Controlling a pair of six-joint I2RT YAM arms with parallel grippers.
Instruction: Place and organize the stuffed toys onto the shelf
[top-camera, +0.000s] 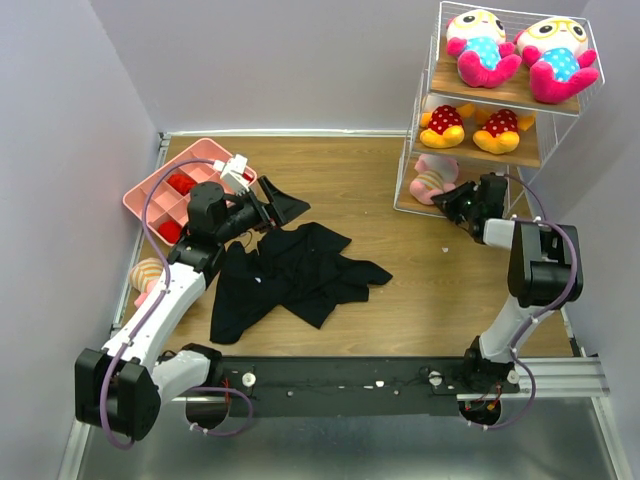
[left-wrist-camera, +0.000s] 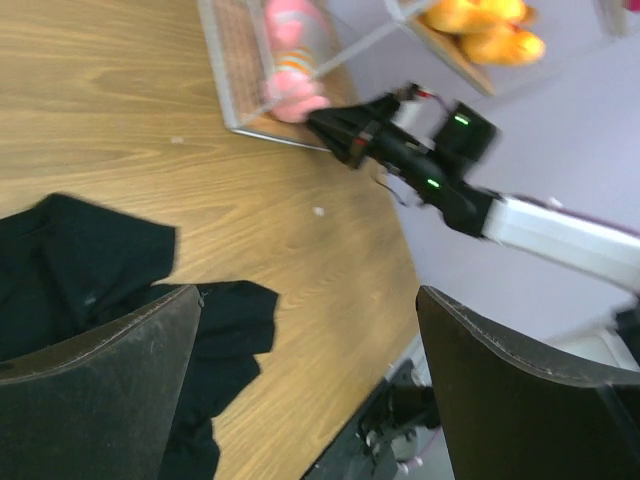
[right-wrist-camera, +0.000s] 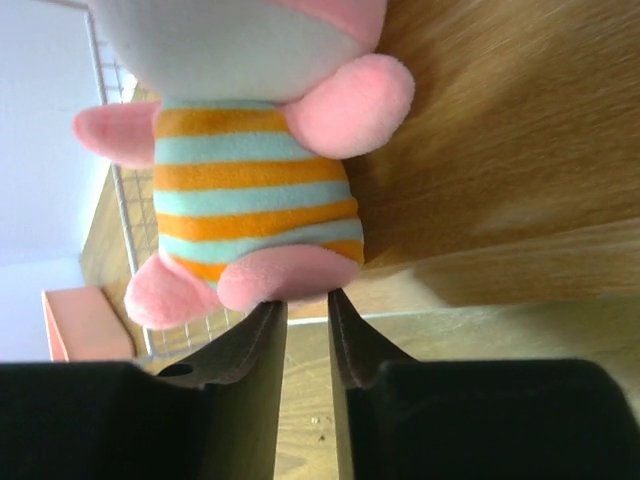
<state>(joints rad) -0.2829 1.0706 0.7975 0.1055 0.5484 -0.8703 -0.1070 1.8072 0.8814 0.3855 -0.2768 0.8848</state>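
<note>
We see shelf (top-camera: 523, 158) far right on tabletop (top-camera: 400, 300): blue-dotted pair (top-camera: 480, 48) top, red-dotted pair (top-camera: 446, 122) middle, striped toy (right-wrist-camera: 255, 195) bottom. Black garment (top-camera: 290, 275) centre. Left hand (left-wrist-camera: 308, 300) wide open, empty. Right hand (right-wrist-camera: 308, 300) nearly closed at striped toy's foot; grip we cannot tell.

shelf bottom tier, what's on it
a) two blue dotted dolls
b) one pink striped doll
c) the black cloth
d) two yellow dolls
b: a single striped doll lies on the lowest board of the shelf; the other pairs sit on the tiers above it.
</note>
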